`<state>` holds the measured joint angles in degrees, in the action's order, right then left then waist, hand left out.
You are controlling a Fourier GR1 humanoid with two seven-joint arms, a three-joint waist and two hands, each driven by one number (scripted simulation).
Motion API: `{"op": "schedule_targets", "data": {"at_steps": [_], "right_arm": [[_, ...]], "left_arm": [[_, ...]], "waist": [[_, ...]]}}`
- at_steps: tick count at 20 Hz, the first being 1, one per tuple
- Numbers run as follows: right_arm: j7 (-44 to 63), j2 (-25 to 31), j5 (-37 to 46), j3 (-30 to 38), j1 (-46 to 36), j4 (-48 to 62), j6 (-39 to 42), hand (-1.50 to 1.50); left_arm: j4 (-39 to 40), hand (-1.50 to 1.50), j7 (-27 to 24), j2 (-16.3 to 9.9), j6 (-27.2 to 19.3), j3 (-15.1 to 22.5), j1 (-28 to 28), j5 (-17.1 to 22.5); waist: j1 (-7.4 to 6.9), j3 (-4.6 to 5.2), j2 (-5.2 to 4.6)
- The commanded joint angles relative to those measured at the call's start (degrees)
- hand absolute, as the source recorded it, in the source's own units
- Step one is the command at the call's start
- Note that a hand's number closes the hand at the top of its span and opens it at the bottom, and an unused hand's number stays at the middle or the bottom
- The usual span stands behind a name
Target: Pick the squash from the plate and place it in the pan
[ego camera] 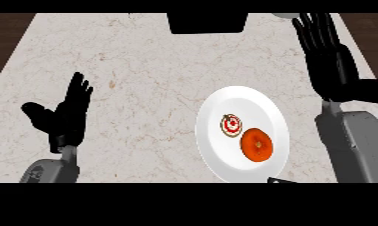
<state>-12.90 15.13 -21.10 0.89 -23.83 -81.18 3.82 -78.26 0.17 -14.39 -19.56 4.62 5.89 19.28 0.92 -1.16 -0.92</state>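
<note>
At the far left we see our left hand (65,112) resting low near the edge of the counter (140,70), its fingers straight and pointing up, its thumb sticking out to the side, holding nothing. Next comes a big bare stretch of pale marble counter, with dark wood showing past its left and right sides. Up at the back edge, near the middle, sits a black thing (207,22) with slanted sides; it may be the pan, but we cannot tell for sure, because only part of it shows. To the right and closer to us lies a white plate (221,101). On the plate sit two foods side by side: a small round one with red and white marks (232,125), and just to its right a round orange one (257,144), which looks like the squash. They lie very close, and we cannot tell if they touch. Nothing covers them. At the plate's lower edge a small dark thing (280,180) peeks in. At the far right our right hand (328,52) is up high, past the plate, its fingers long and straight and close together, holding nothing. It is well apart from the squash.
</note>
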Motion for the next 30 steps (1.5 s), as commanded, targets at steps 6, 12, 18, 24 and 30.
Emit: {"op": "schedule_targets", "data": {"at_steps": [6, 12, 18, 24, 30], "right_arm": [[3.4, 1.9, 3.2, 2.3, 15.3, -15.3, -6.8, 1.50], [0.2, 9.2, 24.9, -0.9, 34.9, -19.3, -17.0, -1.50], [1.6, 13.5, 33.6, -0.4, 52.9, -32.3, -19.2, -1.50], [20.7, 15.6, 43.2, -3.7, 51.1, -46.8, -16.8, -1.50], [36.6, 23.9, 50.2, -6.2, 38.8, -44.1, -5.5, -1.50]], "left_arm": [[-9.9, 0.00, 6.2, -8.3, 2.2, 0.2, 3.5, -3.8], [-8.9, 0.00, 6.7, -6.6, 3.1, 0.1, 1.1, -1.4], [-10.8, 0.00, 8.3, -7.9, 5.7, -0.9, 1.6, 0.3], [-13.2, 0.00, 12.0, -6.6, 4.8, 1.1, 3.8, -1.7], [-8.0, 0.00, 8.5, -5.2, 7.2, 0.8, 6.5, -1.7]], "waist": [[0.57, 1.14, 1.55], [3.72, 1.32, 2.05], [1.43, 1.29, 1.42], [-0.83, 1.27, 0.95], [-2.15, 1.35, 0.36]]}}
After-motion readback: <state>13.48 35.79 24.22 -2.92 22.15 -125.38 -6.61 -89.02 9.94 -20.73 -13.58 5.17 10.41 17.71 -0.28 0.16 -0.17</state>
